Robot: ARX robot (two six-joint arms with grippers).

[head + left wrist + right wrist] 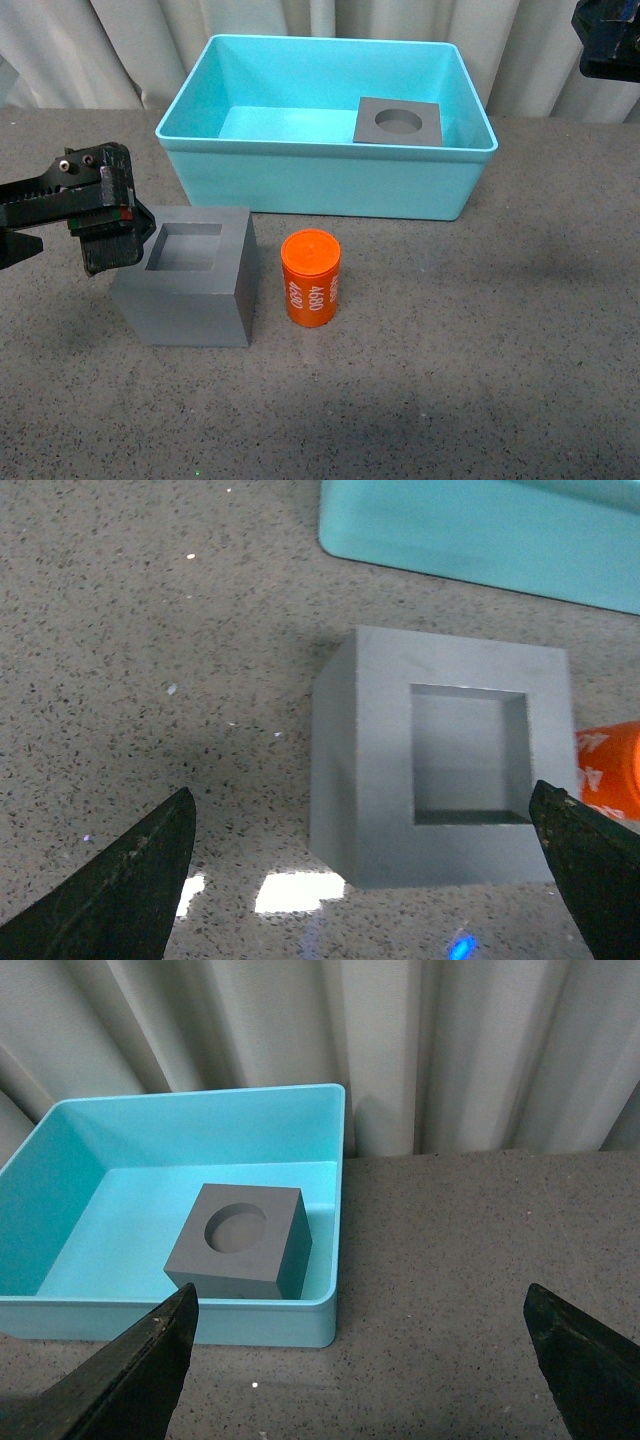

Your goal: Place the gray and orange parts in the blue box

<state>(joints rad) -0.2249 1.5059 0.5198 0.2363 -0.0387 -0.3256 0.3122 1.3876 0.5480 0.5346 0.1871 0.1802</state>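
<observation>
A gray cube with a square recess [190, 285] stands on the table in front of the blue box [320, 188]. An orange cylinder [311, 278] with white numerals stands upright just right of it. The second gray cube, with a round recess [398, 121], lies inside the box at its front right. My left gripper [65, 248] hovers open at the square-recess cube's left edge. The left wrist view shows that cube [365, 750] between the spread fingers of the left gripper [362, 792], with the cylinder [610, 765] beside it. My right gripper [610, 40] hangs open, high at the far right.
Pale curtains [100, 50] hang behind the speckled gray table [480, 340]. In the right wrist view the box [300, 1320] holds the round-recess cube [240, 1240], and the right gripper [360, 1290] is over bare table beside the box's wall.
</observation>
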